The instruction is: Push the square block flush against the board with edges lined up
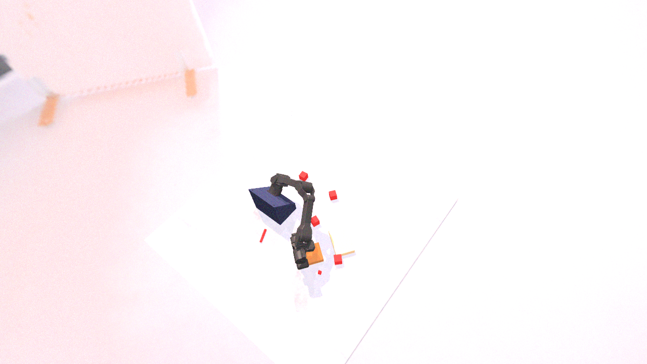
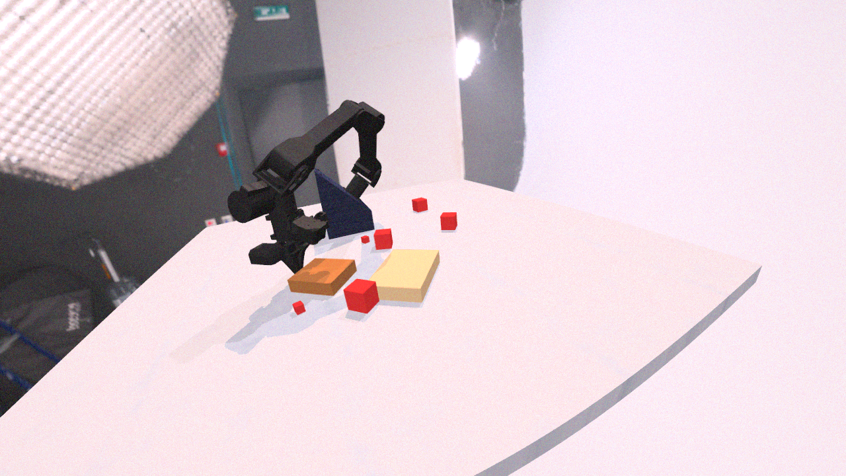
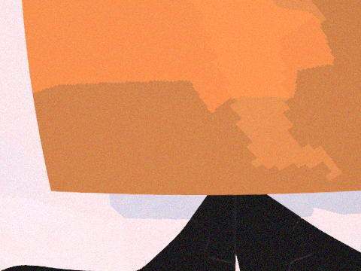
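Observation:
The orange square block (image 1: 316,255) (image 2: 322,275) (image 3: 131,139) lies flat. The pale yellow board (image 1: 349,253) (image 2: 408,266) lies flat to its right in the top and exterior views; its top is washed out in the top view. A narrow gap shows between them in the exterior view, with their facing sides roughly parallel. My gripper (image 2: 298,270) (image 3: 229,190) is shut and empty, with its tips low at the block's side away from the board. In the wrist view the tips meet the block's edge; whether they touch it I cannot tell. In the top view the arm hides the tips and part of the block.
A red cube (image 1: 337,259) (image 2: 361,295) stands close by the board's near left corner. A tiny red cube (image 1: 319,272) (image 2: 299,307) lies near the block. Another red cube (image 1: 315,221) (image 2: 383,238) stands behind. A red stick (image 1: 263,235) lies below the navy base (image 1: 276,206) (image 2: 344,213).

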### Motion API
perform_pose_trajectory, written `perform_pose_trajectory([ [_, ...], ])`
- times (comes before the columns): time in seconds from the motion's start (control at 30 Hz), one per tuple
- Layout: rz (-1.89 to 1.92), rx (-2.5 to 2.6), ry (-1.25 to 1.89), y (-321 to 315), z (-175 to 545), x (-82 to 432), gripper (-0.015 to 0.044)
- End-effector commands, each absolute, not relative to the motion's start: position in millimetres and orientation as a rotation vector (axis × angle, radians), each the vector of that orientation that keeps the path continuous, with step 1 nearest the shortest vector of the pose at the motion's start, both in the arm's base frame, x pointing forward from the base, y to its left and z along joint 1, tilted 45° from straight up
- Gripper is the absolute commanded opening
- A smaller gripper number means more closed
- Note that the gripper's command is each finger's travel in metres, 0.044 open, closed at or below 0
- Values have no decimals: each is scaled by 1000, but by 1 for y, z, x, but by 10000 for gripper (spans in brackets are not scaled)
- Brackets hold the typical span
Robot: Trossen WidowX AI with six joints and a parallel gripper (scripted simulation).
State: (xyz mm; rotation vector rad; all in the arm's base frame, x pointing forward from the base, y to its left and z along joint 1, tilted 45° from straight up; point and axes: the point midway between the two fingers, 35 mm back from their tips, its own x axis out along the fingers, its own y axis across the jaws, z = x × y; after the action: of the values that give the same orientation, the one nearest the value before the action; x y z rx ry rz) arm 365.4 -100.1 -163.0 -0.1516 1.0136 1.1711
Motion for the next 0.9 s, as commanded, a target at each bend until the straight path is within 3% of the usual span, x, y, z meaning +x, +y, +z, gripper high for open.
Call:
perform_pose_trajectory([
  [0.0,1176,-146,1011,-94,-160,369,0],
  [0.87,1177,-145,1010,-78,-144,384,0],
])
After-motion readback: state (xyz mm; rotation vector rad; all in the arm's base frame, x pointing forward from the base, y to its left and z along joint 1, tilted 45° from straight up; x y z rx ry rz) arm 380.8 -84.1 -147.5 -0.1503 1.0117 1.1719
